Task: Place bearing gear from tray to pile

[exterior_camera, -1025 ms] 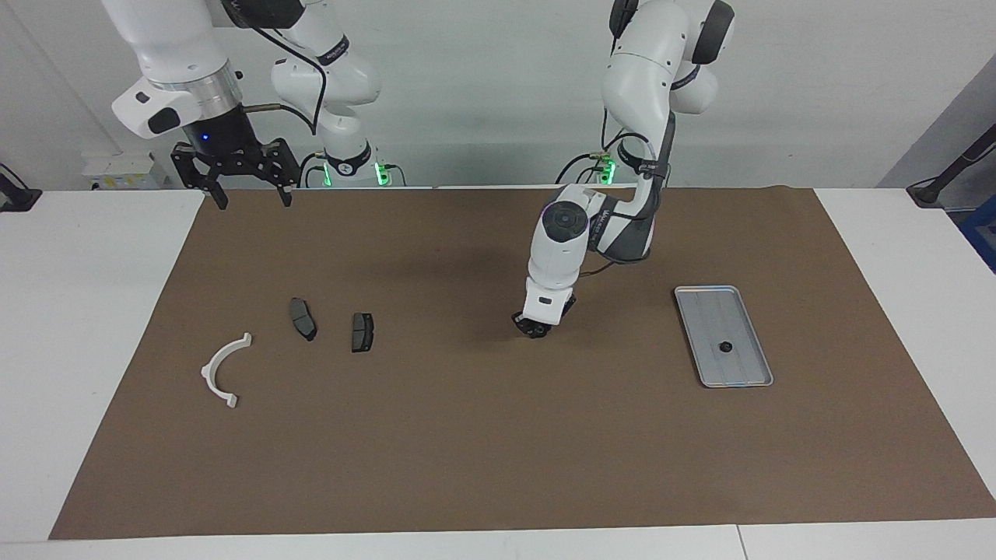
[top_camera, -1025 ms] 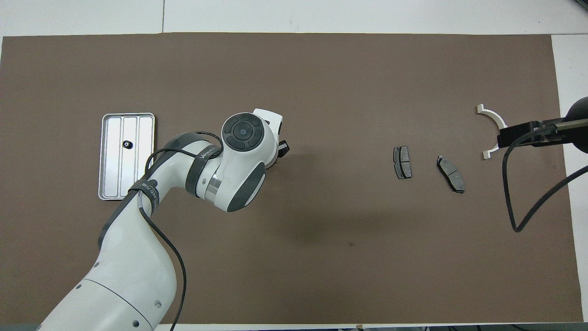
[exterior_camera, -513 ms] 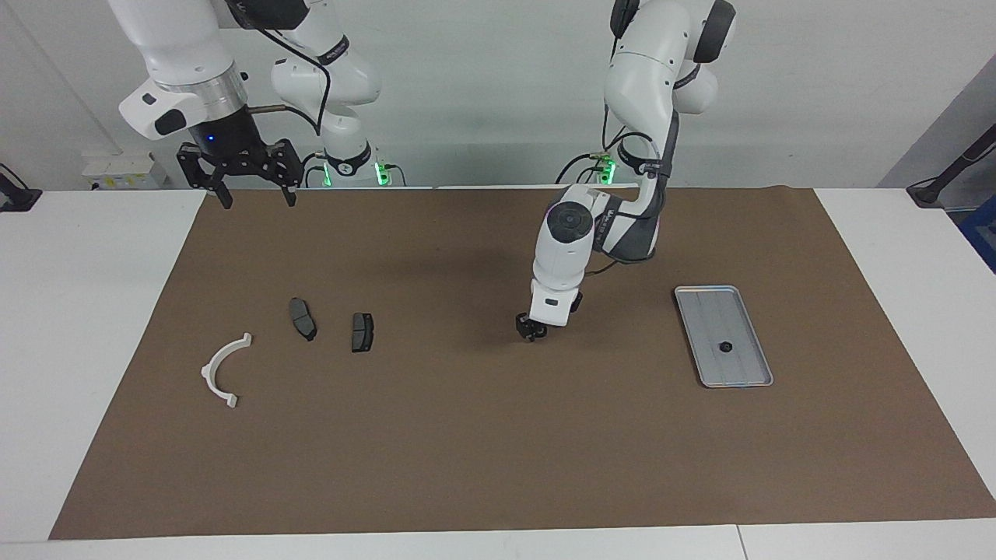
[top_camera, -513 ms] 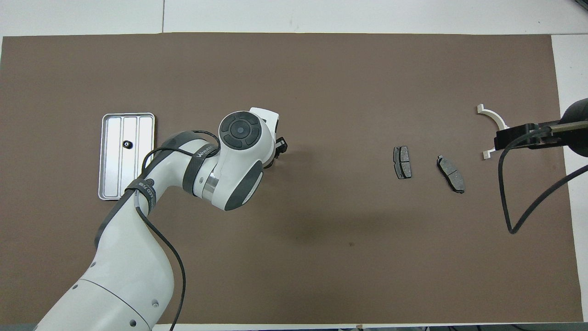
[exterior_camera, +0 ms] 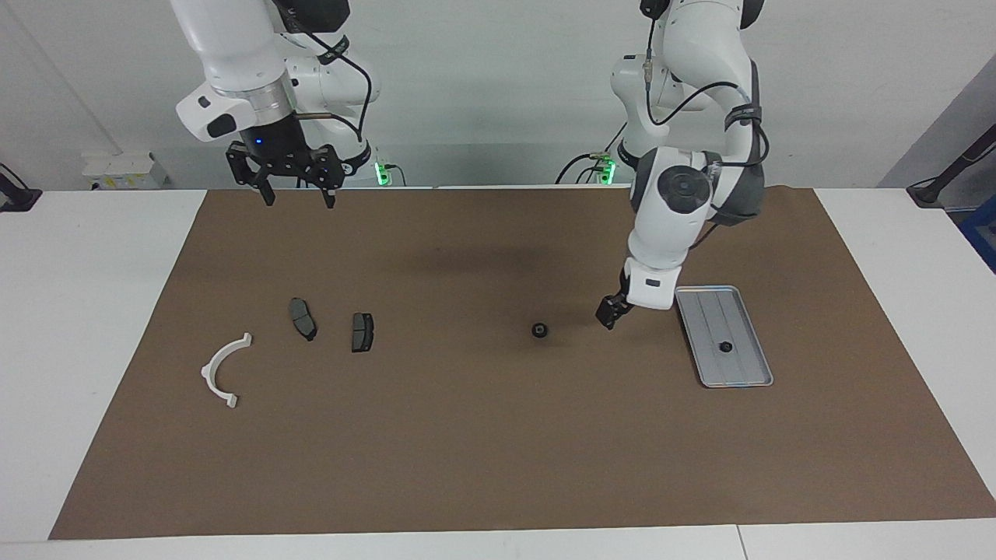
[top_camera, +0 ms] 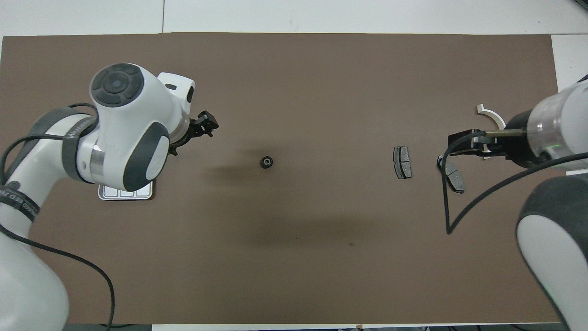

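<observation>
One small black bearing gear (exterior_camera: 538,330) (top_camera: 266,162) lies loose on the brown mat, midway between the tray and the pile. A second bearing gear (exterior_camera: 725,347) sits in the silver tray (exterior_camera: 712,311), which the left arm mostly hides in the overhead view (top_camera: 124,194). My left gripper (exterior_camera: 609,314) (top_camera: 207,126) hangs open and empty well above the mat, between the loose gear and the tray. The pile is a white bracket (exterior_camera: 226,372) (top_camera: 491,115) and two dark pads (exterior_camera: 303,318) (exterior_camera: 362,331). My right gripper (exterior_camera: 299,198) (top_camera: 459,142) is open, raised high over the pile's side of the mat.
The brown mat (exterior_camera: 498,435) covers most of the white table. The right arm's cable (top_camera: 448,202) hangs over the pad (top_camera: 452,177) closer to the bracket in the overhead view.
My left gripper opened, left the bearing gear on the mat's middle and drew back toward the tray. The right gripper shifted sideways toward the table's middle, still raised.
</observation>
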{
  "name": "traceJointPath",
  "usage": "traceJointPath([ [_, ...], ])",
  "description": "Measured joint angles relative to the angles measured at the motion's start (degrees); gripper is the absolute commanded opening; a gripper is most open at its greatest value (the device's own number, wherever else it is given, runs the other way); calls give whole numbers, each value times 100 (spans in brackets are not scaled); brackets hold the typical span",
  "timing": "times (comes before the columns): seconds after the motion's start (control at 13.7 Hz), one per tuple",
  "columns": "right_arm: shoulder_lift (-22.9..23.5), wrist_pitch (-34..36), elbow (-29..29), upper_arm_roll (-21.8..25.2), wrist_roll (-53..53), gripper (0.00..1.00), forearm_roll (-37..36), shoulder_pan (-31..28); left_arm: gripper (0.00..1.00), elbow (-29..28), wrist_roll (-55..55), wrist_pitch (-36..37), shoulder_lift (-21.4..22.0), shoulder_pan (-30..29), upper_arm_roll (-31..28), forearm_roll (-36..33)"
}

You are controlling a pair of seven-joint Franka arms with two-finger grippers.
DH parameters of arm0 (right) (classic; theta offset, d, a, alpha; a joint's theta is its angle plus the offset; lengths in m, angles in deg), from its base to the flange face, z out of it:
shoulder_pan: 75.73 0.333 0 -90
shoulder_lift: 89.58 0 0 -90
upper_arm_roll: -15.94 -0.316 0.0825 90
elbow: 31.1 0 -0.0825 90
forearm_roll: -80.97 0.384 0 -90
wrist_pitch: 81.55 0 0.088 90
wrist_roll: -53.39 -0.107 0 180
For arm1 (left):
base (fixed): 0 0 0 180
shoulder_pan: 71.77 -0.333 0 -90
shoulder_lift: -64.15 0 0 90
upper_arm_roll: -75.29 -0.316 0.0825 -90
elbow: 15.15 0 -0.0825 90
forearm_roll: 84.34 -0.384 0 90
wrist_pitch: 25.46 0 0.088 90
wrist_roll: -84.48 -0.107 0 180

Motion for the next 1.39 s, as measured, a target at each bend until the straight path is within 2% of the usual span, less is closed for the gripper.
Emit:
traceJointPath([
  [0.29, 290, -1043, 494, -178, -1697, 100, 25, 959, 100, -131, -2034, -183, 2, -1080, -15, -11],
  [0.59, 1227, -2001, 527, -169, -3160, 100, -130, 1736, 100, -607, -2967, -1092, 3, -1704, -11, -12],
  [0.88, 2330, -2266, -113, -165, -4672, 100, -561, 2354, 100, -838, -3720, -1190, 21, -1882, -11, -12],
  [1.25, 3588, -2265, -1079, -147, -5736, 100, -1272, 2933, 100, -842, -3794, -818, 96, -1948, -1, -12],
  [1.39, 4077, -2267, -1483, -145, -5841, 100, -1352, 3014, 100, -843, -3795, -815, 112, -1949, -1, -12],
])
